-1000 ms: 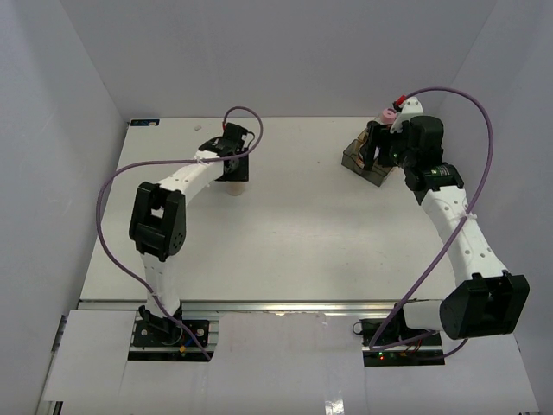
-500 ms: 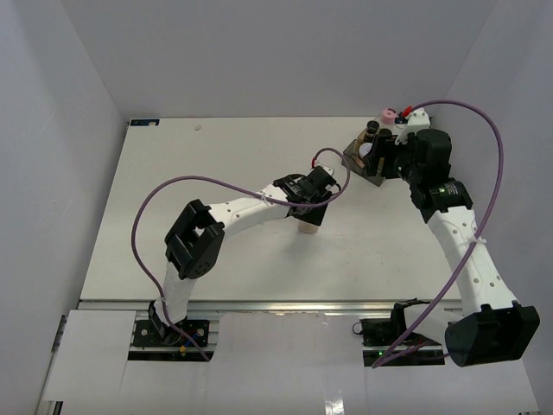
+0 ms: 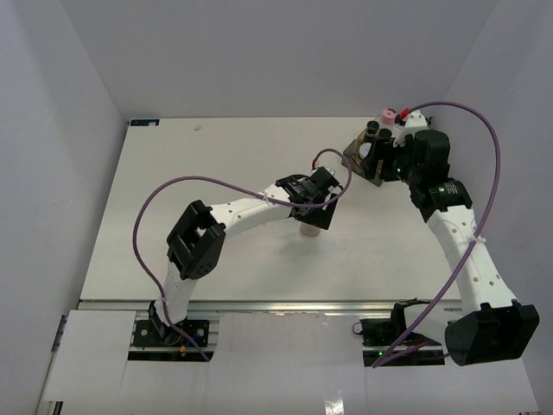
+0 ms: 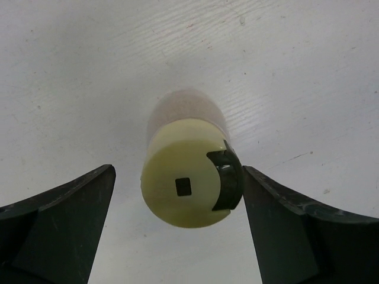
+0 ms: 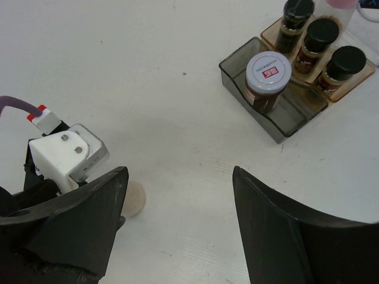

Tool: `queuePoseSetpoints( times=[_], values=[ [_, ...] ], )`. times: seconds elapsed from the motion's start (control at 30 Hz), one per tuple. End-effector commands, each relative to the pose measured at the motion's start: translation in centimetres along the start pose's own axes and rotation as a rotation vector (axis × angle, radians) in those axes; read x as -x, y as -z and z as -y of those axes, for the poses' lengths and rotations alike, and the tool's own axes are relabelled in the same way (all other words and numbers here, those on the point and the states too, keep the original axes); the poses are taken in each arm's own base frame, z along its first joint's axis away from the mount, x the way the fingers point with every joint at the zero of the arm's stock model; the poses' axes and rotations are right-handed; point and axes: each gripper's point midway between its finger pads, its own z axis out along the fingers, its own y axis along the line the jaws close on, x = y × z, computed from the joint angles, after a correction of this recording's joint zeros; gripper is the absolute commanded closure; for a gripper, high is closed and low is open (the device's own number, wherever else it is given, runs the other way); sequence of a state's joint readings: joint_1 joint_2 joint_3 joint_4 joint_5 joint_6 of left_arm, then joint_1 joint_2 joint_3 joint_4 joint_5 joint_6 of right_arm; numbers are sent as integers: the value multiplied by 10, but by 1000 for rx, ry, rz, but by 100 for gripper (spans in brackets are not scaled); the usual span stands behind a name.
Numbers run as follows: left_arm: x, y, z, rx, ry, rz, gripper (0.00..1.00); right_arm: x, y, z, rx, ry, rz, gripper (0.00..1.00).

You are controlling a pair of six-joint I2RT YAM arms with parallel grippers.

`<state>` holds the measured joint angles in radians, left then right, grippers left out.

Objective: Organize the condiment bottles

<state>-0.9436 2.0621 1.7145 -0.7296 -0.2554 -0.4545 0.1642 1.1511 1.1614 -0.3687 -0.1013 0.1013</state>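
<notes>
- Back right of the white table [image 3: 216, 173]: a smoky grey clear plastic tray [image 5: 234, 70] holds a brown glass jar with a white cap [image 5: 268, 70]. The amber plastic tray [image 5: 343, 89] just beside it has three dark black-capped bottles [image 5: 320, 34].
- The cream bottle with a pale yellow cap [image 4: 188, 189] stands upright mid-table, well apart from the trays.
- Left gripper [image 4: 177, 171]: jaws spread wide either side of that cap, not squeezing it.
- Right gripper [image 5: 177, 177]: jaws apart, holding nothing, near the grey tray.

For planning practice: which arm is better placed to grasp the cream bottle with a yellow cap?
Probably left: the open left gripper straddles the cream bottle; the right gripper is beside the grey tray.
</notes>
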Motion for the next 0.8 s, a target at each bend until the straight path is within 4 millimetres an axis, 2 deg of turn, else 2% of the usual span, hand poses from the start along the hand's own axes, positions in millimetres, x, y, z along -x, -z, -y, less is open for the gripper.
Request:
queuePoseSetpoints(
  times=[0.0,0.07,0.1,0.17,0.27,0.3,0.37,0.47,0.6,0.77],
  values=[
    [51,70,-23,-9,96,141,2,10,2,-24,108,7,-6,23],
    [57,91,-37,-24,129,164,2,7,-1,-39,169,22,-28,23],
    [63,96,-51,-20,159,176,2,5,-1,-50,209,31,-39,23],
    [68,117,-78,-46,229,204,2,-3,-6,-59,236,41,-68,22],
    [67,139,-115,-60,298,237,2,-13,-12,-82,283,73,-99,22],
    [62,150,-141,-28,327,259,2,-18,-15,-88,293,81,-115,22],
    [51,160,-170,17,358,268,2,-31,-21,-107,317,114,-152,22],
    [30,170,-208,72,397,274,2,-52,-31,-123,314,151,-209,21],
    [-5,170,-226,87,414,260,2,-77,-43,-129,268,188,-277,21],
    [-39,149,-235,87,424,212,2,-109,-55,-127,237,231,-365,19]
  ],
)
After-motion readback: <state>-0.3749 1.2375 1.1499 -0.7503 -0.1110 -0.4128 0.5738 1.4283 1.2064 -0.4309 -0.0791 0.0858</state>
